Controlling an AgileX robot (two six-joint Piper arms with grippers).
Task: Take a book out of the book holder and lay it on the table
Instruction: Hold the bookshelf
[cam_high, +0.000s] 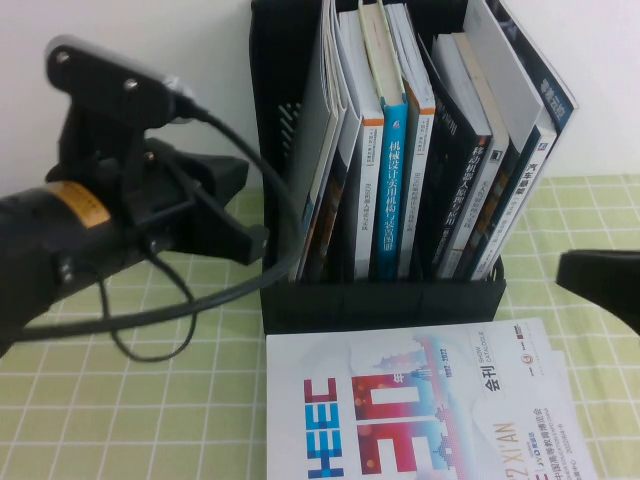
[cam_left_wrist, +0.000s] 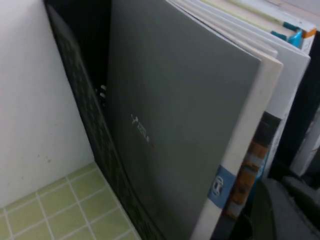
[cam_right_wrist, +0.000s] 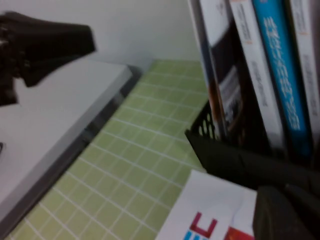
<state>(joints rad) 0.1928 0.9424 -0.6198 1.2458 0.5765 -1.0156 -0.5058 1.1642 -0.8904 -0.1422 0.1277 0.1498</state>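
Observation:
The book holder (cam_high: 380, 295) is a tall black rack at the table's back, packed with upright books. The book (cam_high: 322, 130), a thin grey-covered magazine, stands in its leftmost compartment. Its grey cover fills the left wrist view (cam_left_wrist: 175, 125). My left gripper (cam_high: 255, 210) is open beside the holder's left wall, apart from the book, and one dark finger (cam_left_wrist: 282, 212) shows near the magazines' front edges. My right gripper (cam_high: 600, 280) hovers high at the table's right edge, right of the holder. The table (cam_high: 120, 420) has a light green checked cloth.
A white magazine with big blue-red lettering (cam_high: 420, 410) lies flat on the table right in front of the holder, and also shows in the right wrist view (cam_right_wrist: 205, 215). A blue-spined book (cam_high: 392, 190) stands mid-rack. A white wall runs behind. The left arm's cable (cam_high: 150, 320) loops over the cloth.

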